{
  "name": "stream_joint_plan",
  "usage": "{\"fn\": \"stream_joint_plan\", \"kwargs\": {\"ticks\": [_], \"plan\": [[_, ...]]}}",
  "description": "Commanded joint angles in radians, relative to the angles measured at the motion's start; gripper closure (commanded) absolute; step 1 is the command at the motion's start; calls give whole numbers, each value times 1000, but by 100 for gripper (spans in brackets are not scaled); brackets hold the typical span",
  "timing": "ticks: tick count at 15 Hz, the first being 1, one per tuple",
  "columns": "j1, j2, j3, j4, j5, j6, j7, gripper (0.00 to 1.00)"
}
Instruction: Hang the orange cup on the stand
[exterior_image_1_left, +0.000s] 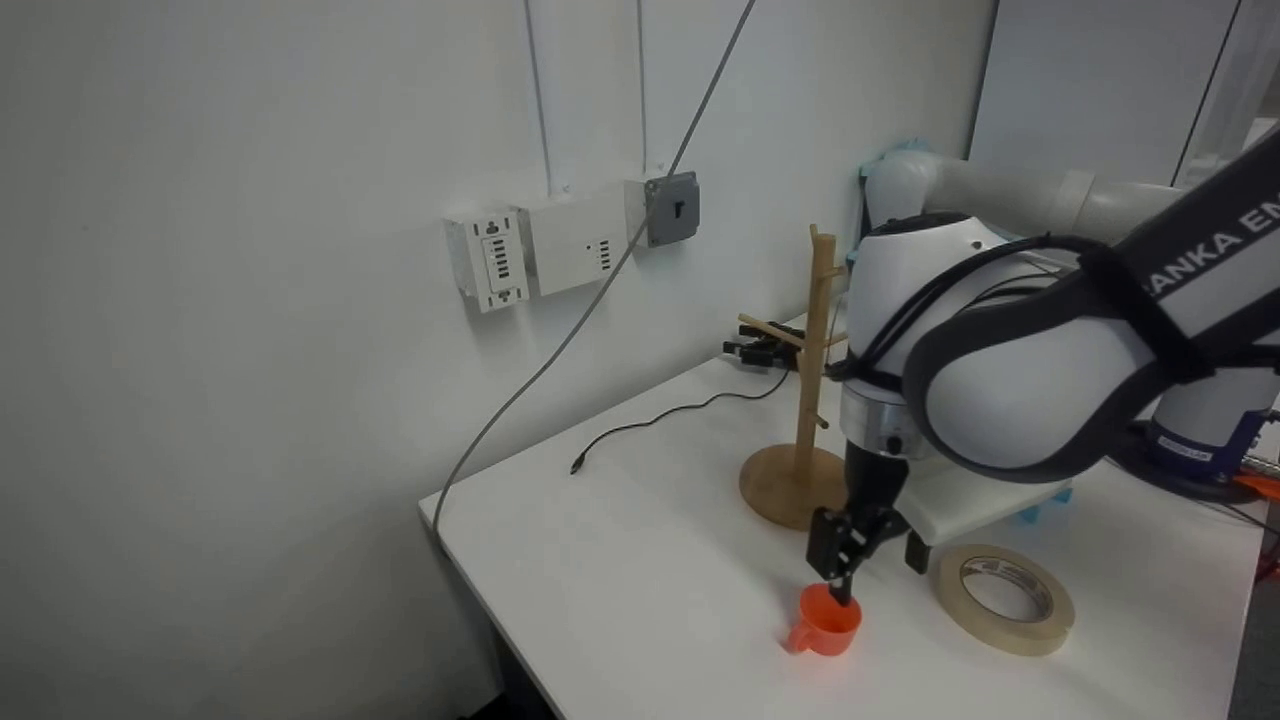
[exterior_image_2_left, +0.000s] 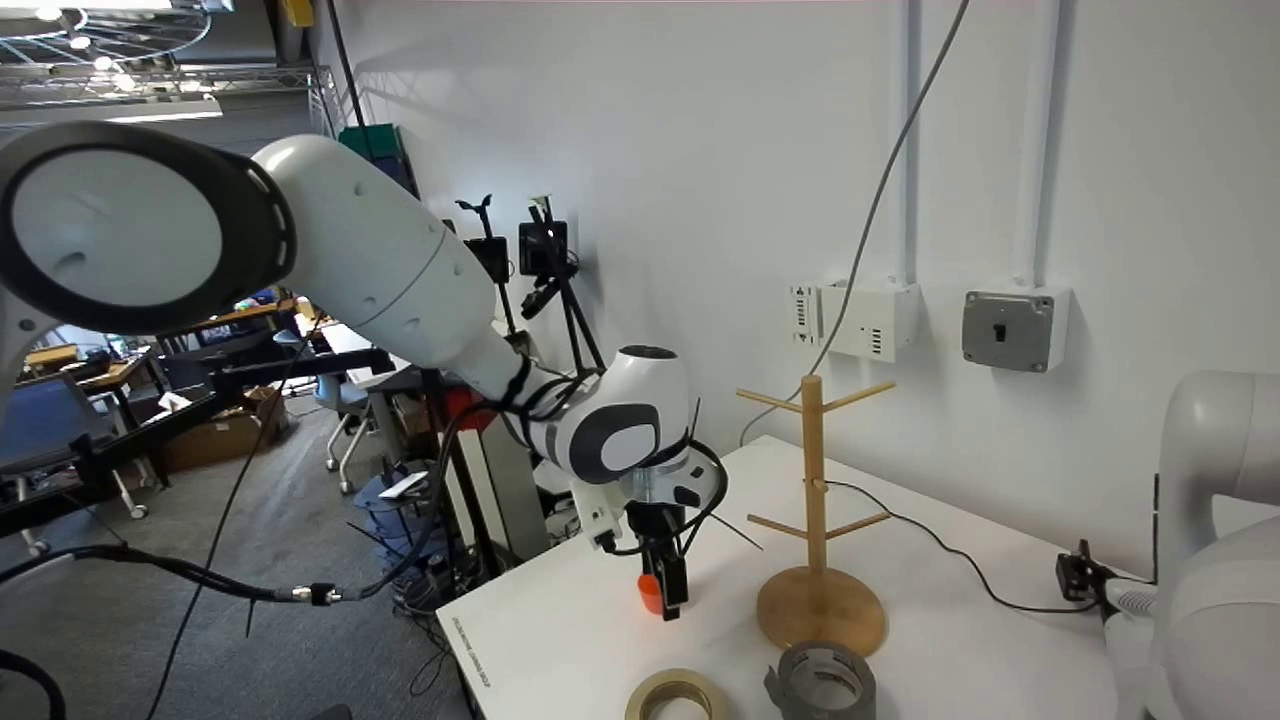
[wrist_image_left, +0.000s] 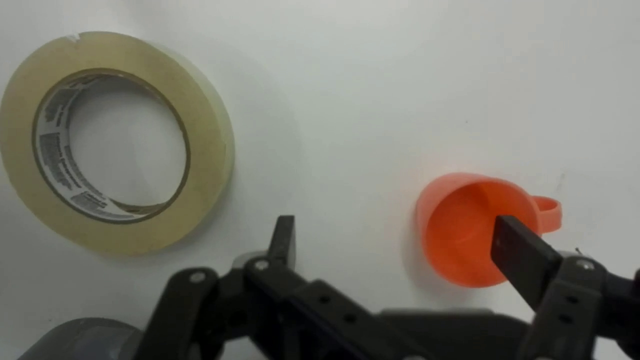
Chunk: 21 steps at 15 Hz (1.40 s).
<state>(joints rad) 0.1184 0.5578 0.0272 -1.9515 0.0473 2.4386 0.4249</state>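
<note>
The orange cup (exterior_image_1_left: 826, 632) stands upright on the white table, its mouth up. It also shows in an exterior view (exterior_image_2_left: 650, 592), partly behind a finger, and in the wrist view (wrist_image_left: 460, 225), handle at the right. My gripper (exterior_image_1_left: 880, 578) is open and low beside the cup. In the wrist view, the gripper (wrist_image_left: 395, 222) has its right finger over the cup's mouth near the handle and its left finger over bare table. I cannot tell whether that fingertip is inside the cup. The wooden stand (exterior_image_2_left: 816, 480) is upright with bare pegs; it also shows in an exterior view (exterior_image_1_left: 812, 370).
A tan tape ring (exterior_image_1_left: 1035, 635) lies near the gripper, also in the wrist view (wrist_image_left: 207, 125). A grey tape roll (exterior_image_2_left: 800, 700) lies by the stand's base. A black cable (exterior_image_1_left: 690, 406) runs along the table by the wall. Another white arm (exterior_image_2_left: 1215, 600) stands at the table's end.
</note>
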Motion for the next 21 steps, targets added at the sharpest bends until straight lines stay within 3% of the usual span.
{"fn": "stream_joint_plan", "kwargs": {"ticks": [1, 3, 4, 5, 14, 15, 21], "plan": [[14, 66, -22, 78, 12, -13, -8, 0], [17, 85, -26, 97, 12, -12, -4, 5], [18, 94, -27, 107, 14, -13, -3, 14], [19, 101, -28, 115, 15, -13, -2, 29], [10, 120, -31, 143, 36, -11, 5, 96], [11, 111, -34, 133, 39, -6, 8, 100], [60, -8, -79, 12, 2, -16, 86, 99]]}}
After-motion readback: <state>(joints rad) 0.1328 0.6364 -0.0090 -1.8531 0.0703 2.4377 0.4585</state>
